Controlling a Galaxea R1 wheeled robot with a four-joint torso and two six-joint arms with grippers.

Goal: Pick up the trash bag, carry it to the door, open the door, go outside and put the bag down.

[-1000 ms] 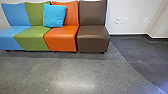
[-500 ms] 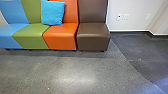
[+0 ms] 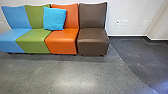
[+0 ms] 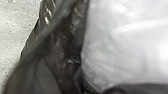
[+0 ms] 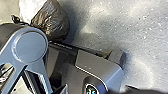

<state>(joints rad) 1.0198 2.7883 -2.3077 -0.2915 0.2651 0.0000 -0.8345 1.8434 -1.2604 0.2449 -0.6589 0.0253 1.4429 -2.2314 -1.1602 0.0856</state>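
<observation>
Right wrist view: a dark-and-white, wrinkled plastic trash bag (image 5: pixel 53 23) is bulging beside the robot's grey body (image 5: pixel 97 66); the left gripper appears to be grasping it. Blue, green, orange and brown chairs (image 3: pixel 62 37) are lining a white wall (image 3: pixel 132 10).

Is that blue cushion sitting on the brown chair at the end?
No; the blue cushion leans against the backrests of the green and orange chairs.

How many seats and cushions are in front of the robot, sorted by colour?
Blue: 2, one blue seat and one blue cushion
Green: 1, a green seat
Orange: 1, an orange seat
Brown: 1, a brown seat
Total: 5
</observation>
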